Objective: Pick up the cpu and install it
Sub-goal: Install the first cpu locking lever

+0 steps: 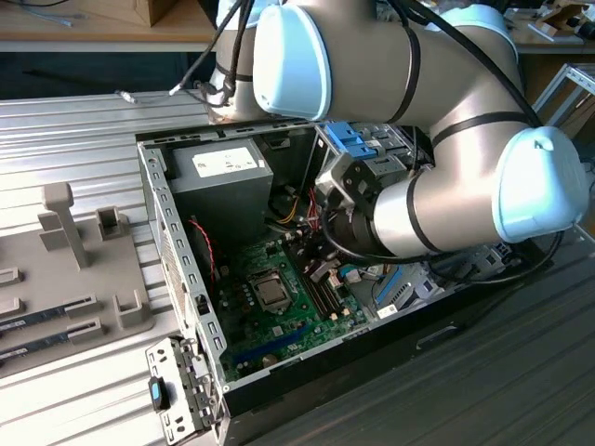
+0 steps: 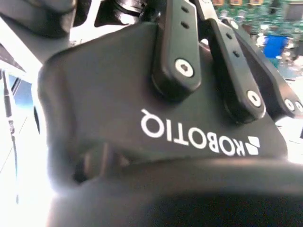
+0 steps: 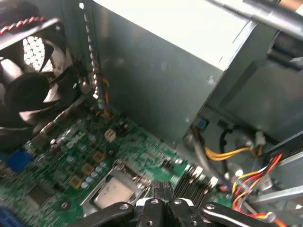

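Arm (image 1: 446,111) bent at the elbow, wrist angled downward; gripper (image 3: 161,204) below it, its fingertips pressed together.

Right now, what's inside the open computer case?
The case holds a green motherboard with the cpu in its socket, a grey power supply, a fan and coloured cables. The arm covers part of the case's right side.
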